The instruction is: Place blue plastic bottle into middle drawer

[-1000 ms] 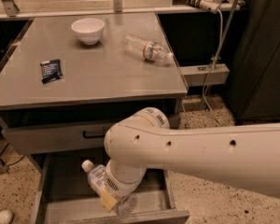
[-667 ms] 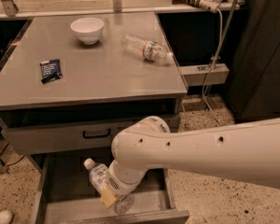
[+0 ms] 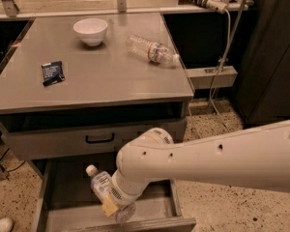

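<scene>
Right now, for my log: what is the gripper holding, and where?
The gripper holds the blue plastic bottle by its lower body, over the middle drawer.

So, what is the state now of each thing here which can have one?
blue plastic bottle: held tilted, cap uppermost, over the middle drawer.
gripper: shut on the blue plastic bottle, low over the drawer.
middle drawer: pulled open.
drawer front with black handle: pushed in far more than the middle drawer.
clear bottle: lying on its side on the table.
white bowl: upright, looks empty.
dark packet: lying flat.
</scene>
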